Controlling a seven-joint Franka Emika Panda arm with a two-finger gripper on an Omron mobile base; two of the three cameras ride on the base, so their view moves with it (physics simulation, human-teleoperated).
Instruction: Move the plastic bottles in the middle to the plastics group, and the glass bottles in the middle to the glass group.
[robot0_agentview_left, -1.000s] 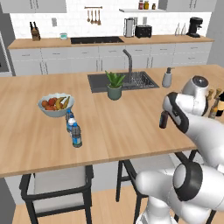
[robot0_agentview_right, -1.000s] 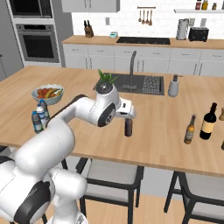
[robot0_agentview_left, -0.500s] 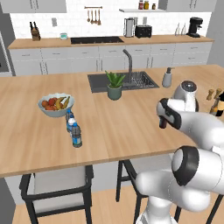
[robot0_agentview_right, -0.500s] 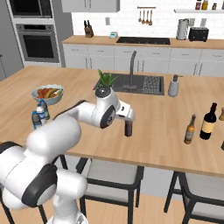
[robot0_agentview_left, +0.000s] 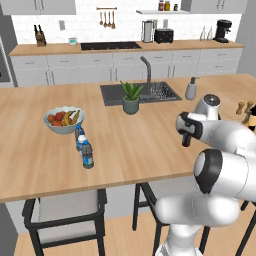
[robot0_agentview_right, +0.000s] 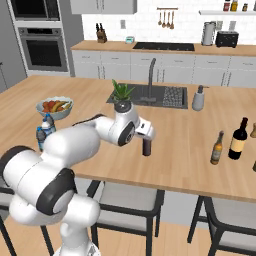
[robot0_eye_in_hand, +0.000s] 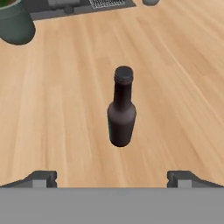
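Note:
A slim dark brown glass bottle (robot0_eye_in_hand: 121, 109) stands upright on the wooden island, at the middle of the hand view. My gripper (robot0_eye_in_hand: 112, 177) hangs just above it, open wide, its fingertips (robot0_eye_in_hand: 41, 178) well apart and touching nothing. From the sides, the hand (robot0_agentview_right: 145, 132) covers the top of the bottle (robot0_agentview_right: 146, 148) (robot0_agentview_left: 186, 139). The glass group, a dark wine bottle (robot0_agentview_right: 238, 140) with an amber bottle (robot0_agentview_right: 217, 148) beside it, stands to the right. Small plastic water bottles (robot0_agentview_left: 84, 146) (robot0_agentview_right: 44, 129) cluster by the fruit bowl.
A fruit bowl (robot0_agentview_left: 63, 120) sits at the left. A potted plant (robot0_agentview_left: 131, 97) and the sink (robot0_agentview_left: 140, 92) lie behind the bottle, a soap dispenser (robot0_agentview_right: 199, 98) to the right. Wooden shakers (robot0_agentview_left: 244, 106) stand at the far right. Stools stand under the island's front edge.
The hand has shifted slightly left and lower over the brown bottle. Its jaws have stayed open. The bottles have not moved.

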